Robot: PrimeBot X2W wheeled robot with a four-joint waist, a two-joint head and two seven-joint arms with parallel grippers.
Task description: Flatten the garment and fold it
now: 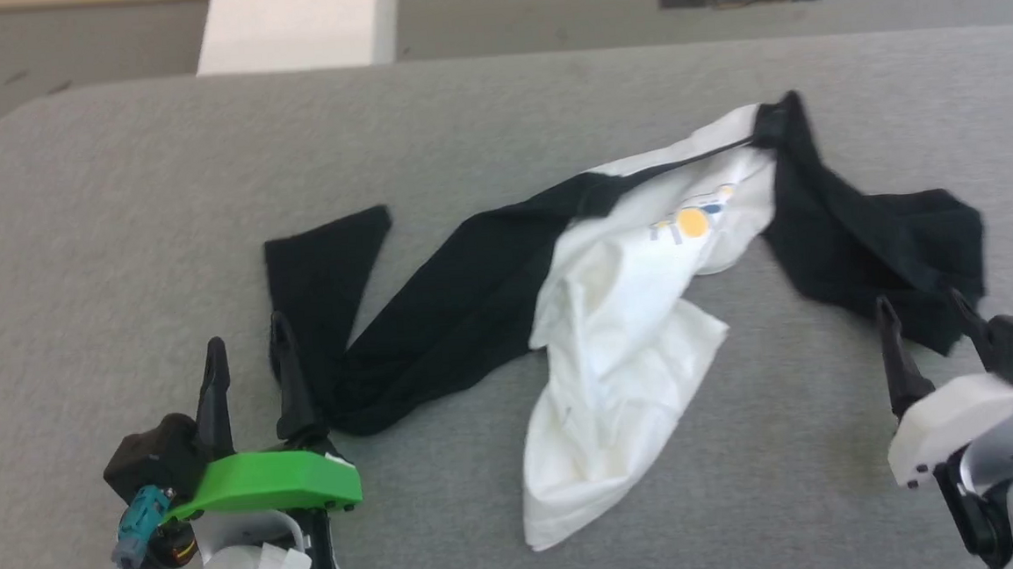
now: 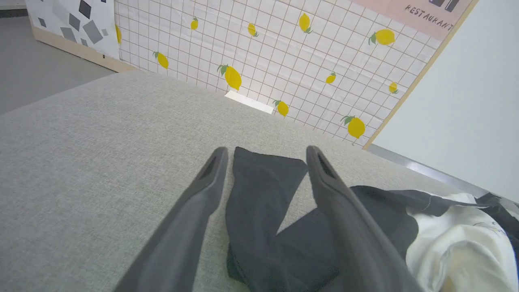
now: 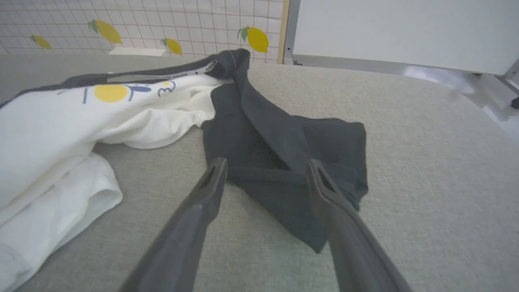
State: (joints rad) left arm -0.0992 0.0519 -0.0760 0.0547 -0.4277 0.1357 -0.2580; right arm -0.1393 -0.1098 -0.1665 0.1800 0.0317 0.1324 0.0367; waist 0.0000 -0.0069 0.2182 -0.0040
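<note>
Nearest you, the left gripper and the right gripper sit low over the near edge of the grey surface, each with its fingers spread apart and nothing clamped between them. Between them the white hem of the garment trails toward you in a bunched point. A little farther on, the left sleeve lies folded back on itself, right by the left gripper's fingertips, and the right sleeve sits crumpled just ahead of the right gripper (in its wrist view one corner lies between the fingers). Beyond that, the white body is twisted and heaped mid-surface, the yellow print facing up, and the collar stands pinched into a peak at the far side. You are in the flattening step, I judge, with no fold begun. The next move probably calls for closing each gripper on its sleeve end and drawing the two apart so the body opens out; take thin cloth only, not the surface cover.
</note>
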